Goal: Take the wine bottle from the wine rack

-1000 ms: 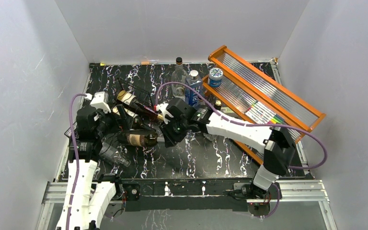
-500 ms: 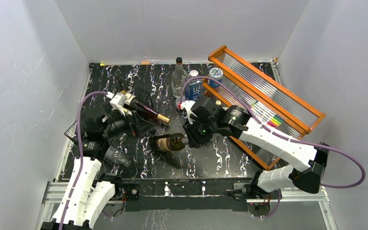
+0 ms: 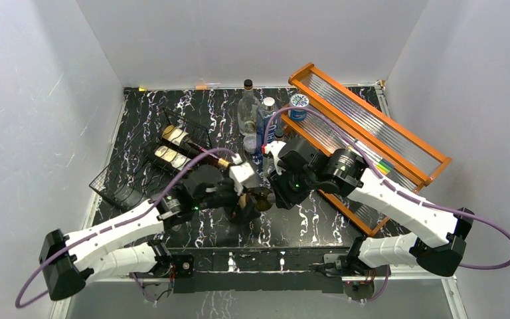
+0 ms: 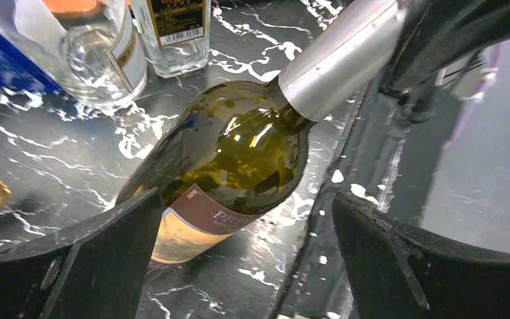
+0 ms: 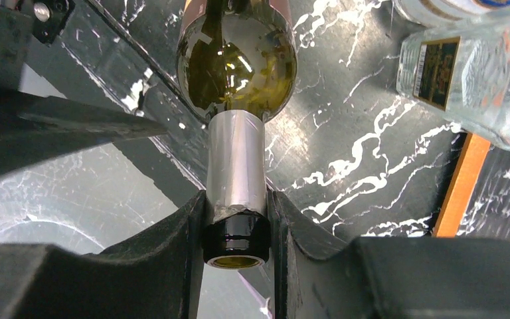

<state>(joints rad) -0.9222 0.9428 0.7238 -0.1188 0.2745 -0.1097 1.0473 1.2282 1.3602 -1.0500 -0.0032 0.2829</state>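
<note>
Right fingers [image 5: 172, 266] clenched on the neck of the wine bottle [image 5: 236, 60] — bottle off the wine rack [image 3: 179, 119], apart from it, over the worktop [image 5: 345, 153]. Left fingers [image 4: 99, 259] released, spread wide — bottle's body between them.

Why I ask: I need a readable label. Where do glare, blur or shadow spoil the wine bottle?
Left wrist: bright glints on the green shoulder of the wine bottle; a dark finger of the left gripper cuts off the label. Right wrist: highlights mirrored on the glass, the right gripper nearly black. Top external: even light, but the bottle is too small to read.
</note>
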